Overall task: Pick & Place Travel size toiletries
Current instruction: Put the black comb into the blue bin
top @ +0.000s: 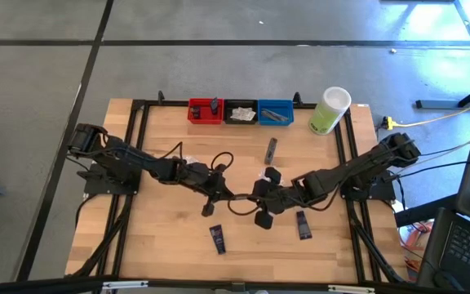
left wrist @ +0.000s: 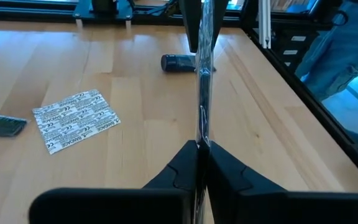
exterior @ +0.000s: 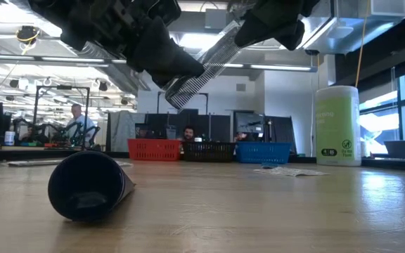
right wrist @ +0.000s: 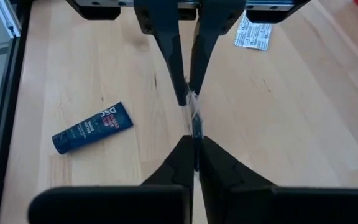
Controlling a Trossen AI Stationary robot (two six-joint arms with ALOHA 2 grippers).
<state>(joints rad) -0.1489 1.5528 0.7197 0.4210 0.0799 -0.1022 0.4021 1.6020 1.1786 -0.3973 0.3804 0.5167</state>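
Observation:
A slim clear packet [exterior: 204, 63] with comb-like ribs hangs in the air over the table's middle, between my two grippers. My left gripper [top: 229, 196] comes in from the table's left and is shut on one end. My right gripper [top: 255, 198] comes in from the right and is shut on the other end. Lying flat on the wood are two navy tubes [top: 217, 238] [top: 303, 224], a grey sachet [top: 271, 149] and two white printed packets [left wrist: 75, 119]. My left gripper pinches the packet's end [left wrist: 201, 138] between its two fingers, slanting down from the table's left, along the packet. The packet stands on edge, lifted clear of the table. My right gripper pinches the packet's opposite end [right wrist: 195, 129] between its two fingers, slanting down from the table's right. In the low view the packet slants up toward this gripper [exterior: 248, 28], clear of the wood.
Red [top: 205, 111], black [top: 241, 112] and blue [top: 275, 112] bins stand in a row at the far edge, with a tall pale-green container [top: 329, 110] to their right. A dark frame rims the table. People sit in the room beyond.

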